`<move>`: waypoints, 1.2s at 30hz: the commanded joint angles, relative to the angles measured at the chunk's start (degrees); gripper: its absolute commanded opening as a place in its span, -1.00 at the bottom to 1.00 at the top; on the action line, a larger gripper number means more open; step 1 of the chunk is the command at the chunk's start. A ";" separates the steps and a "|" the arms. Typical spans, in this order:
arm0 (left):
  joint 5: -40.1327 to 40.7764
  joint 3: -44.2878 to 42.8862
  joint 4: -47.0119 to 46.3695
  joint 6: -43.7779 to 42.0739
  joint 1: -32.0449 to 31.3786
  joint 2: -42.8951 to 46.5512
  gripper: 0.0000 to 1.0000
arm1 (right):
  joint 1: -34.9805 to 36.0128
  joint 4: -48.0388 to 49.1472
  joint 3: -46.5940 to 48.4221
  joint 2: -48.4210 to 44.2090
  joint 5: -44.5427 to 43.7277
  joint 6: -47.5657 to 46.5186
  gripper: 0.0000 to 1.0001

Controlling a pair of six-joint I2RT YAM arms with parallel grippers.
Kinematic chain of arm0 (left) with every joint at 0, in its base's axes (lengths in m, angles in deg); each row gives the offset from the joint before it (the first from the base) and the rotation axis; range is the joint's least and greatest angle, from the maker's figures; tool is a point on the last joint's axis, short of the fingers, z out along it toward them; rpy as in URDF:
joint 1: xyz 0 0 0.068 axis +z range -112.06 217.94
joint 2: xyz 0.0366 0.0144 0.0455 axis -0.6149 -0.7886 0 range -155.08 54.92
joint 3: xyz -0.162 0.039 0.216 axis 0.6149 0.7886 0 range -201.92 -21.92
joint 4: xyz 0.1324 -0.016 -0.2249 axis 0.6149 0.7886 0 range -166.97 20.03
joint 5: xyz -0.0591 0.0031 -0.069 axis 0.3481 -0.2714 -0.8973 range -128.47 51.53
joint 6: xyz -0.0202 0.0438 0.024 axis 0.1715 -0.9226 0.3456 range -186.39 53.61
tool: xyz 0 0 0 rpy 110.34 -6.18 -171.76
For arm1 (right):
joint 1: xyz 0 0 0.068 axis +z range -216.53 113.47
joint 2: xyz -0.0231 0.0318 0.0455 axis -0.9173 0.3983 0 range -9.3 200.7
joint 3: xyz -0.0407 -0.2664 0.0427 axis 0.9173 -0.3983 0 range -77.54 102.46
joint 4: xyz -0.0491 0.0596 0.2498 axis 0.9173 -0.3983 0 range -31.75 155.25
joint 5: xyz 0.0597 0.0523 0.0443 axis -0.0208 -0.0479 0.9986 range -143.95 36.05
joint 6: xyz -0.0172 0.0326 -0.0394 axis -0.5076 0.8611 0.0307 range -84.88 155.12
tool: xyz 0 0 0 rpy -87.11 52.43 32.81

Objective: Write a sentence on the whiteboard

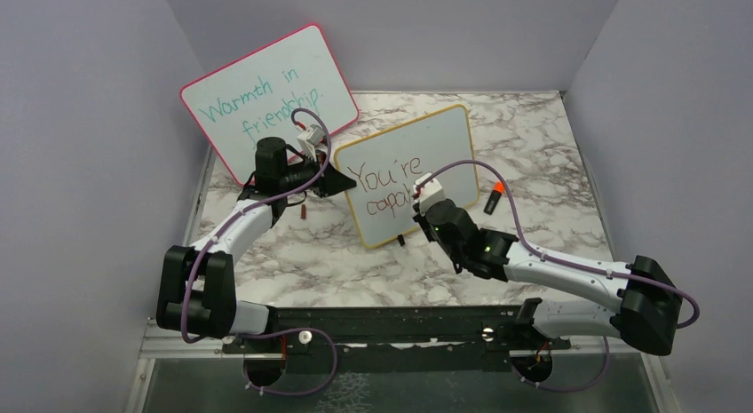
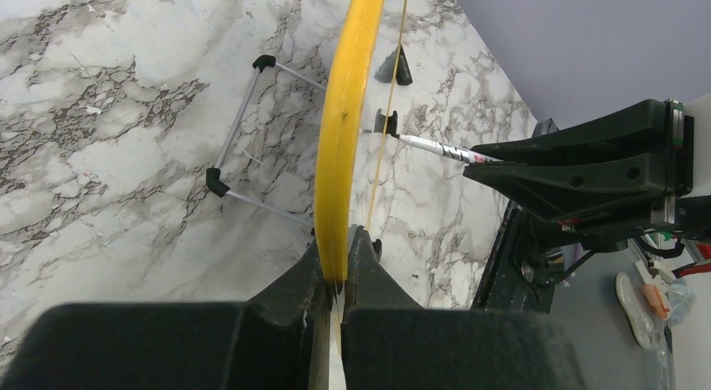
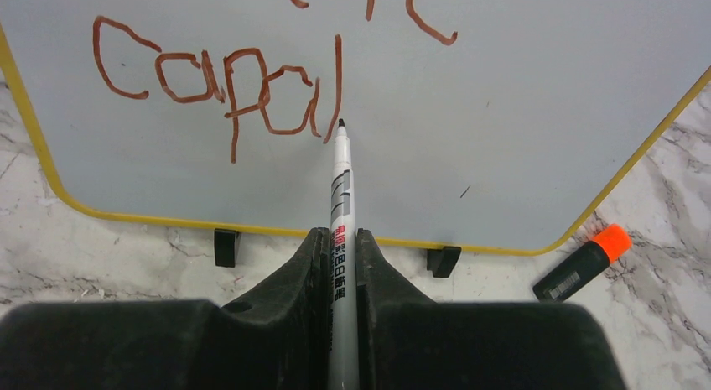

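Observation:
The yellow-framed whiteboard (image 1: 444,142) stands upright on black feet in the middle of the marble table. Its red-brown sentence (image 1: 388,178) reads "You're" and a partial second word; the right wrist view shows "capa" plus a tall stroke (image 3: 251,84). My left gripper (image 1: 342,182) is shut on the board's left edge, whose yellow frame (image 2: 348,113) sits between the jaws. My right gripper (image 1: 424,200) is shut on a silver marker (image 3: 340,197). The marker tip touches the board just right of the last stroke.
A larger pink-framed board (image 1: 266,98) with teal writing stands at the back left. A black marker with an orange cap (image 1: 494,200) lies on the table right of the yellow board, also in the right wrist view (image 3: 583,264). Grey walls enclose the table.

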State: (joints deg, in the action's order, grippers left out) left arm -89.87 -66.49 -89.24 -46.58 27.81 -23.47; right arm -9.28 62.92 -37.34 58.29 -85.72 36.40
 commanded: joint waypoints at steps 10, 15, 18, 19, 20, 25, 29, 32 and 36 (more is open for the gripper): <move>4.95 0.10 5.68 -3.99 -0.24 -1.63 -1.00 | -0.39 7.50 0.18 2.54 -1.91 -3.73 -0.98; 4.90 0.02 5.77 -4.08 -0.27 -1.68 -1.00 | -0.52 7.49 0.18 3.28 -2.60 -3.75 -0.98; 4.90 0.02 5.75 -4.08 -0.24 -1.84 -1.00 | -0.81 7.64 -0.05 3.26 -3.91 -3.25 -0.98; 4.92 0.02 5.80 -4.08 -0.24 -1.85 -1.00 | -0.89 7.64 -0.13 3.25 -4.32 -3.26 -0.98; 4.98 0.02 5.81 -4.08 -0.22 -1.83 -1.00 | -0.92 7.31 -0.05 3.29 -4.72 -3.22 -0.98; 4.96 0.02 5.85 -4.08 -0.28 -1.77 -1.00 | -1.35 5.13 -0.07 3.04 -5.61 -2.45 -0.98; 4.94 0.02 5.81 -4.08 -0.24 -1.78 -1.00 | -1.37 3.30 -0.45 2.34 -5.25 -1.47 -0.98; 4.94 -0.03 5.79 -4.08 -0.24 -1.79 -1.00 | -1.37 1.64 -0.72 1.79 -4.08 0.31 -0.98; 4.95 0.02 5.77 -3.99 -0.24 -1.83 -1.00 | -1.37 -1.74 -0.67 1.79 -2.63 1.86 -0.98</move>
State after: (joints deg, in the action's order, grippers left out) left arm -89.87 -66.54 -89.00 -46.77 27.81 -23.47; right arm -10.37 65.54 -37.34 60.76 -89.04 35.52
